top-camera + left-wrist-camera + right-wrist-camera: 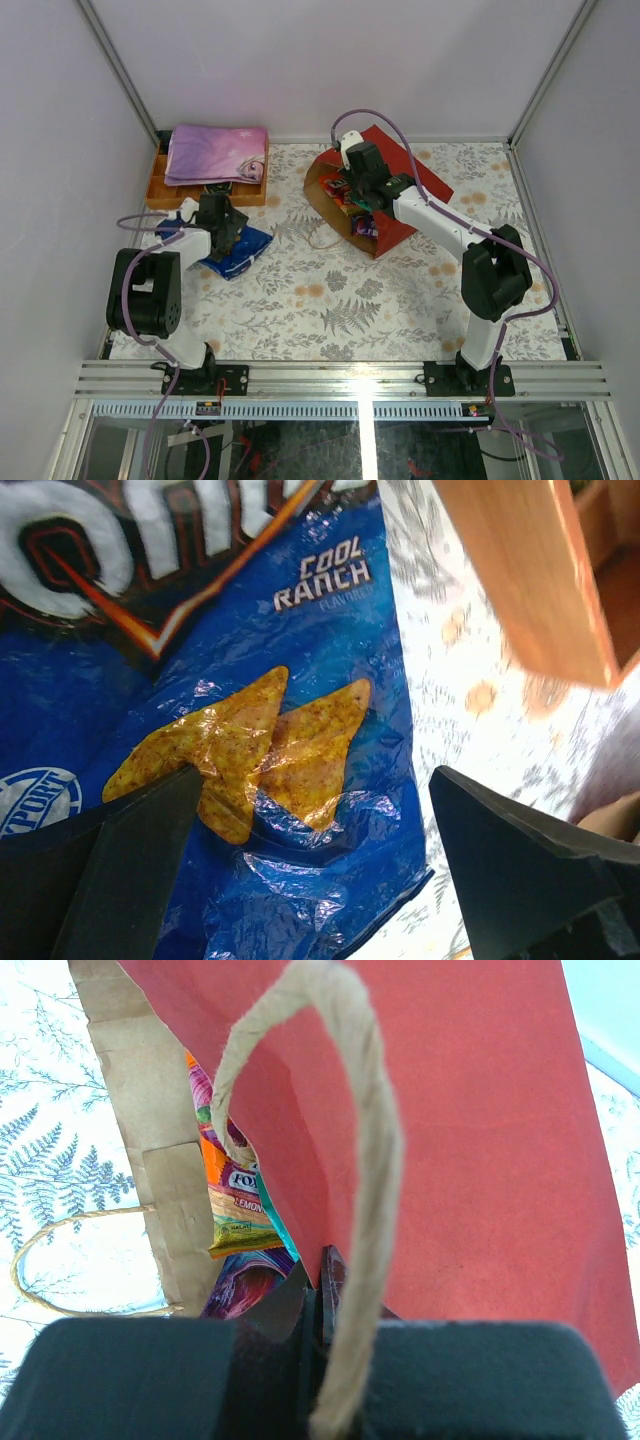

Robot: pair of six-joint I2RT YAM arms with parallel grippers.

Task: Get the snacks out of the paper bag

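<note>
Pale walls on three sides of a fern-print table, seen from above. Far left: orange tray, folded purple cloth on top. Just in front of the tray: blue Doritos flat on the table, out of the bag, left gripper right over it. Far centre-right: red bag on its side, mouth toward the left, brown inside showing, packets piled in the mouth. Right gripper at the mouth's upper edge. String handle loose on the table before the mouth.

Left wrist: Doritos filling most of the view, chip picture between the fingers. Jaws spread wide, one finger over the Doritos, the other over bare table beside it; holding nothing. Tray edge at upper right.

Right wrist: red bag wall across most of the view, brown lip at left, orange, yellow and purple packets inside behind it. Fingers pressed together at the red wall's edge; cannot tell whether paper is caught between. Upper handle arching over the closed tips.
</note>
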